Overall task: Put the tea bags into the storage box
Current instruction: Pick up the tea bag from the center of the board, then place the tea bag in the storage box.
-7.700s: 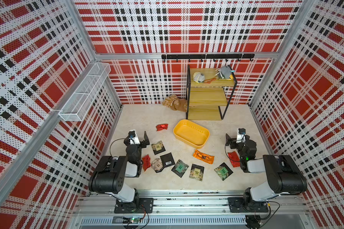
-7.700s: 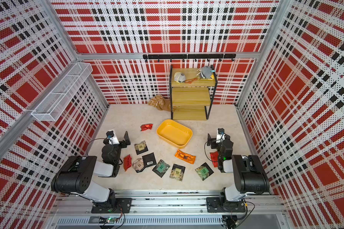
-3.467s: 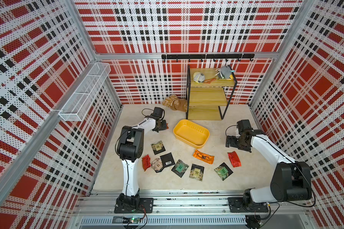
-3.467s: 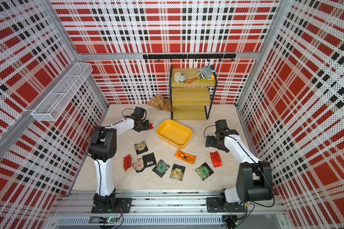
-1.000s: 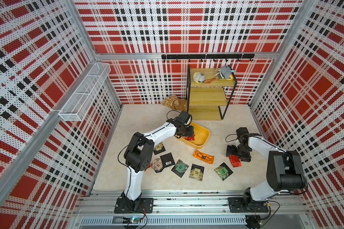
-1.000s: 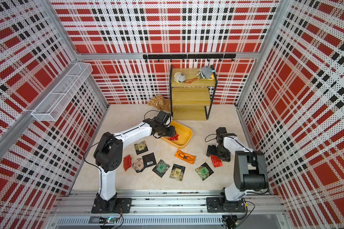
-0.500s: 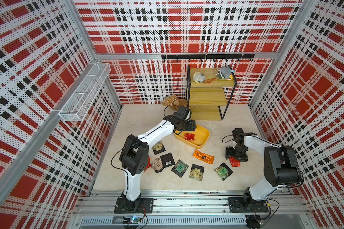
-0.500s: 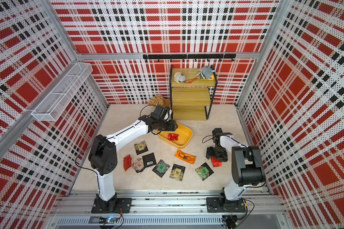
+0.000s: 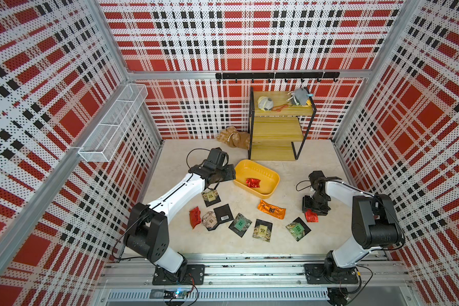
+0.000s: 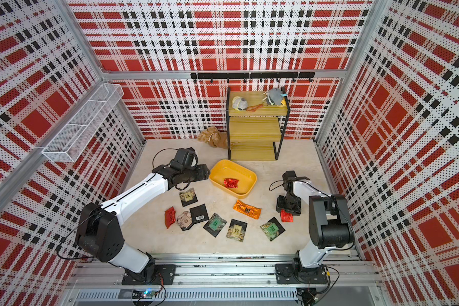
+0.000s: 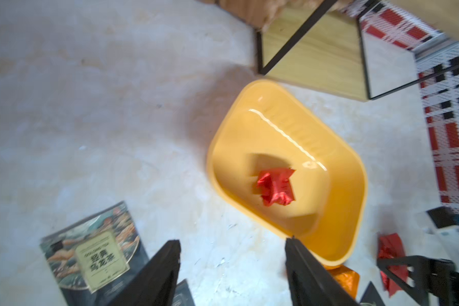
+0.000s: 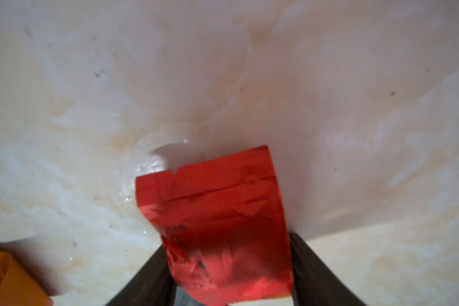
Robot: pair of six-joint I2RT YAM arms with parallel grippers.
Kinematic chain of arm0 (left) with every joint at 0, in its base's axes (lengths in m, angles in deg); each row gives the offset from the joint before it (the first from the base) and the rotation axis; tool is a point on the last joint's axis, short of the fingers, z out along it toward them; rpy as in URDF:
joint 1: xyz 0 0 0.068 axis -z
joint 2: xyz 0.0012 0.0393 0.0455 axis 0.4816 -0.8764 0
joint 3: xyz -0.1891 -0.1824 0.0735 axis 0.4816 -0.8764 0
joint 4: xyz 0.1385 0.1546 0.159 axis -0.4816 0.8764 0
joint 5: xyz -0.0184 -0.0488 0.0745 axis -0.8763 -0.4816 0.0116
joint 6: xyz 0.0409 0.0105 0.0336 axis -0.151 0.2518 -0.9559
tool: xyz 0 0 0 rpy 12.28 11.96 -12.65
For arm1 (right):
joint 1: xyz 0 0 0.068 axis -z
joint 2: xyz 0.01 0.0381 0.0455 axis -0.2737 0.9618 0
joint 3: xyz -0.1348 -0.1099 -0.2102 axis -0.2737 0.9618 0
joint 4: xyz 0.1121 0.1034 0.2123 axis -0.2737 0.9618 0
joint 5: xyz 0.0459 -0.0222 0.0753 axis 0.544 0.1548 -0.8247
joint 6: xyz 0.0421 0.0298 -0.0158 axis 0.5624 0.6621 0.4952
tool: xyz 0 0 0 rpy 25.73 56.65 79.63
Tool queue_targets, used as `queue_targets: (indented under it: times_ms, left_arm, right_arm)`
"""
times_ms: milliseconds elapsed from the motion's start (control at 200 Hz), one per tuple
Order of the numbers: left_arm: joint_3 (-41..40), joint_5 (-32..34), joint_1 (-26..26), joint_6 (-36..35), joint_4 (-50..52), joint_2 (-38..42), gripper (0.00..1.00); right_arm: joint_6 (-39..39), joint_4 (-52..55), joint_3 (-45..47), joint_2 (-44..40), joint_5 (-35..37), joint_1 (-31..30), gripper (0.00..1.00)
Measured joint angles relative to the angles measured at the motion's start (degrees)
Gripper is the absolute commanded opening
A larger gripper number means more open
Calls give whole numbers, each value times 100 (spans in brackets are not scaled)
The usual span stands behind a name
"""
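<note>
Shelf (image 9: 276, 129) just behind storage box (image 9: 266, 195)

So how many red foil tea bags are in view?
3. A crumpled sachet lies in the storage box; a second sachet lies on the table, at the left end of the loose packets; a third sachet sits between the right gripper's fingers. More may be hidden.

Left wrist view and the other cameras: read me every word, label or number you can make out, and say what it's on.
"经典乌龙茶" under a smaller "OOLONG TEA", as best it reads: tan label on the dark sachet.
Barcode sachet: digits too small to read.
Orange sachet, red sachet: dark print, blurred.
Other sachets: labels too small.
</note>
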Motion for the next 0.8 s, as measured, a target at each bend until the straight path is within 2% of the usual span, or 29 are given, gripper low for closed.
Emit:
queue_targets:
  times_ms: [55,190,441,641,802]
  left_arm:
    - [-313,94,-7,83,35,133,69]
    - [-796,304,-9,286,81,461,71]
    - [-1137,616,-15,619,81,831,76]
    - [-1292,780,-96,745,87,1016,76]
    - [-1563,793,-323,883,94,1204,76]
  right_arm:
    - [0,28,-33,-79,0,-13,58]
    - [39,57,-205,-313,0,-35,59]
    - [72,431,-944,-540,48,-273,60]
    - [219,675,-2079,-468,61,-970,61]
    - [341,697,-3126,114,-17,-1655,61]
